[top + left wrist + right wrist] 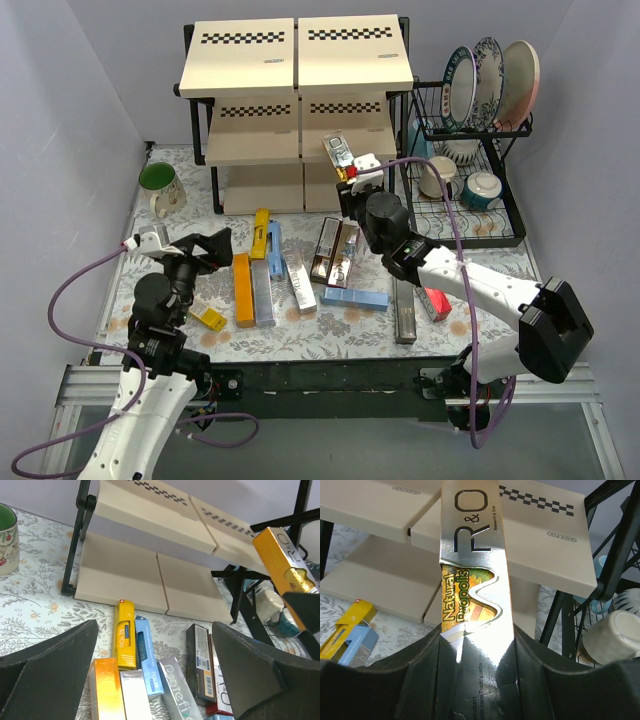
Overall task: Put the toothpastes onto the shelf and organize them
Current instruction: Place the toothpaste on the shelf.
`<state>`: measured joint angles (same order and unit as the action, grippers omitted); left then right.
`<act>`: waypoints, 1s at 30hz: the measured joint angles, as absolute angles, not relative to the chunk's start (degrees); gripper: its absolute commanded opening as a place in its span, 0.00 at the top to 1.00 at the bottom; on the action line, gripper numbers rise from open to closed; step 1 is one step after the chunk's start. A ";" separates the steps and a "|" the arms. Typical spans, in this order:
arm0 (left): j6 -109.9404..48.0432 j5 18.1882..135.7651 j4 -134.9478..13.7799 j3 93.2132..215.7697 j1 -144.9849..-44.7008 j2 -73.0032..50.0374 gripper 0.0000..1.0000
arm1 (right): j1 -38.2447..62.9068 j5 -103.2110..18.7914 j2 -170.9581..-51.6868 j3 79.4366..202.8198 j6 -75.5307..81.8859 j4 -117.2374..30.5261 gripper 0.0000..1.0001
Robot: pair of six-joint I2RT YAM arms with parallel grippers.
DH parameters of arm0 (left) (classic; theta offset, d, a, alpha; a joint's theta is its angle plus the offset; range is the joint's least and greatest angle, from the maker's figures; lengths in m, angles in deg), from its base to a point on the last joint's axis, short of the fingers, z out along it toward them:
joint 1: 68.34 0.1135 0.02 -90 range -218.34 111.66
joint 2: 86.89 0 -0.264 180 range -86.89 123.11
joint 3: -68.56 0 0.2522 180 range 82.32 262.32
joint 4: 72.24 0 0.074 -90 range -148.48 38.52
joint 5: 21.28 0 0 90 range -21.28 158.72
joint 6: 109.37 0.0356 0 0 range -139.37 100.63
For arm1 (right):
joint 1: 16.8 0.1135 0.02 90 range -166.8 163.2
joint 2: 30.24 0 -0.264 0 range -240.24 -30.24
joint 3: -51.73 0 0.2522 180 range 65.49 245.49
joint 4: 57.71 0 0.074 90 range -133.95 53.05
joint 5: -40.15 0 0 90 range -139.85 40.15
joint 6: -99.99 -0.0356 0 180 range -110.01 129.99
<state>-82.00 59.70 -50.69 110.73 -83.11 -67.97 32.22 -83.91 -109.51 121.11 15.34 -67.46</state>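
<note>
– Jaws of the right gripper (477, 647): state to be entered?
– Pinched on the gold-white carton (472, 555), gripped at its near end. Its long axis is pointed straight ahead of the jaws, toward the shelf (540, 540).
– Position?
– Carried above the bench (330, 338), at the middle tier's right board; contact cannot be told.
– Left gripper (215, 245)?
– Jaws spread, nothing held, over the loose cartons (290, 275). The right gripper is judged nearer; an endwise slide is expected.

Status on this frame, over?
Right gripper shut on R&O carton, raised at shelf. Left gripper open over table cartons. No obstruction seen.
</note>
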 measured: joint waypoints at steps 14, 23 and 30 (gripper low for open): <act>-78.70 60.40 -51.13 110.66 -83.11 -63.84 0.02 | 27.52 -82.91 -112.94 125.85 16.08 -64.14 0.73; -78.11 60.55 -51.17 110.66 -83.11 -63.84 0.02 | 24.13 -83.39 -117.88 132.47 18.33 -67.37 0.71; -77.98 60.57 -51.17 110.66 -83.11 -63.84 0.02 | 21.81 -83.65 -121.48 132.91 18.99 -71.59 0.67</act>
<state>-77.98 60.57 -51.17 110.66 -83.11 -63.84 21.81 -83.65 -121.48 132.91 18.99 -71.59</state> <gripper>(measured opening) 0.981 0.553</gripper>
